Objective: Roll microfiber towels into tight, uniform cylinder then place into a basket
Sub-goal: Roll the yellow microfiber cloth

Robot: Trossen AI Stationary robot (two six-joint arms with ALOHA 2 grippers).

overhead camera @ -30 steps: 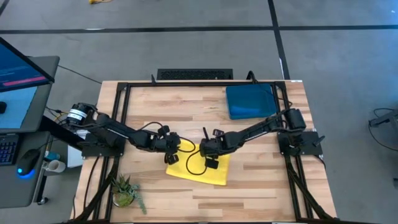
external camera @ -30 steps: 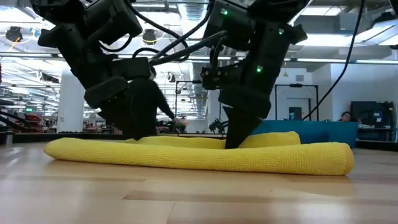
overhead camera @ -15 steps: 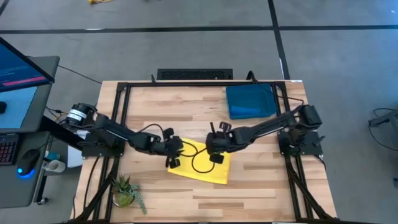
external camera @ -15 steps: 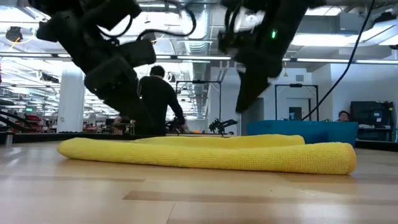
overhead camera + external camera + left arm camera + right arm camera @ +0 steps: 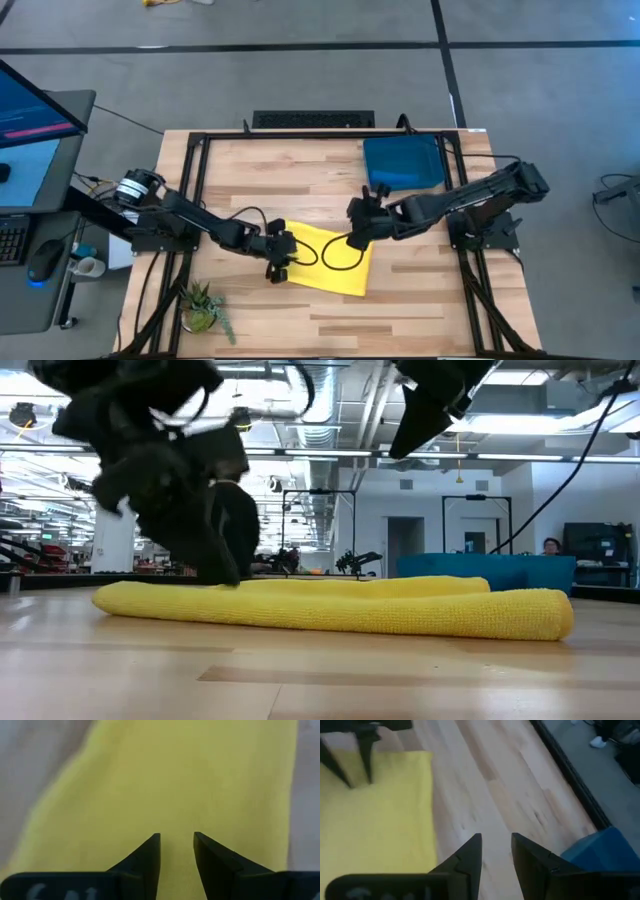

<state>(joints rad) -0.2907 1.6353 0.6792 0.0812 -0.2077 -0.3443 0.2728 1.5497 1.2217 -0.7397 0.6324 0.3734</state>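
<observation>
A yellow microfiber towel [image 5: 330, 268] lies flat and doubled on the wooden table; in the low view it is a long, low pad [image 5: 330, 610]. My left gripper [image 5: 176, 837] is low over its left part [image 5: 285, 258], slanting down, open by a narrow gap with only yellow cloth under it. My right gripper [image 5: 495, 840] hangs open well above the towel's far right corner [image 5: 358, 232] and holds nothing. The basket [image 5: 403, 163], a teal bin, stands at the table's far right. My left gripper slants down onto the towel's top face near its left end [image 5: 228, 578]. Whether the tips touch the cloth, I cannot tell. Nothing sits between the fingers.
A small potted plant [image 5: 200, 305] stands at the near left corner. Black frame rails [image 5: 195, 190] run along the table's sides. Bare wood [image 5: 500, 795] lies between the towel and the basket [image 5: 605, 850]. A person [image 5: 553, 547] sits in the room behind.
My right gripper has risen off the towel, high above it, and drawn back toward the table's right edge, tipping as it went. My left gripper has shifted a little toward the near edge over the towel's left part and tipped to slant less steeply down.
</observation>
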